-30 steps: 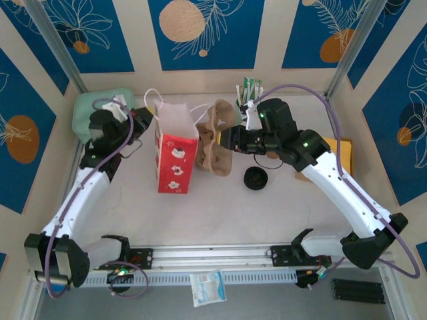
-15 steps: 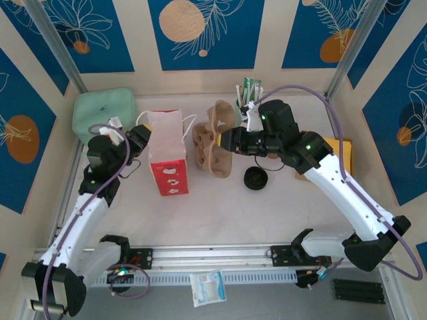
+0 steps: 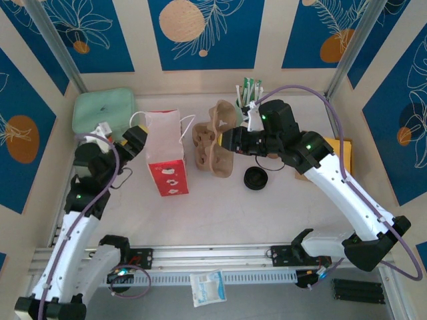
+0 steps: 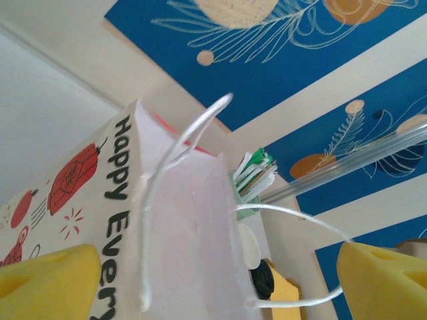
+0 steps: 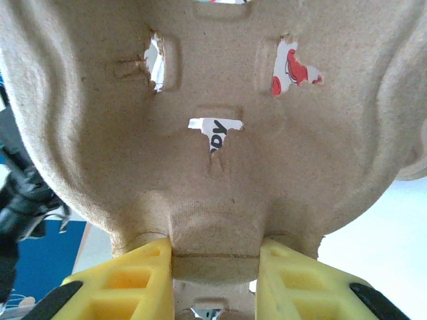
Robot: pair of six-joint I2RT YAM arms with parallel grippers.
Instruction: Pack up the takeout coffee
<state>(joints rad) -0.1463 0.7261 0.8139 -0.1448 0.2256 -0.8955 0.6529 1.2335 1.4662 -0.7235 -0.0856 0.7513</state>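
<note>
Right gripper (image 5: 215, 267) pinches the rim of the pulp cup carrier (image 5: 213, 133), plain in the right wrist view. Left gripper (image 4: 213, 283) is spread, facing the "Happy" gift bag (image 4: 180, 220). From above, the takeout coffee (image 3: 255, 179) stands just right of the carrier.

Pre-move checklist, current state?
1. Right claw shut on pulp cup carrier: ok.
2. Left claw open, not gripping gift bag: ok.
3. Gift bag upright on table: ok.
4. Bag handle clear of left claw's fingers: cannot tell.
5. Black lid packed: not ok, lies on table beside carrier.
</note>
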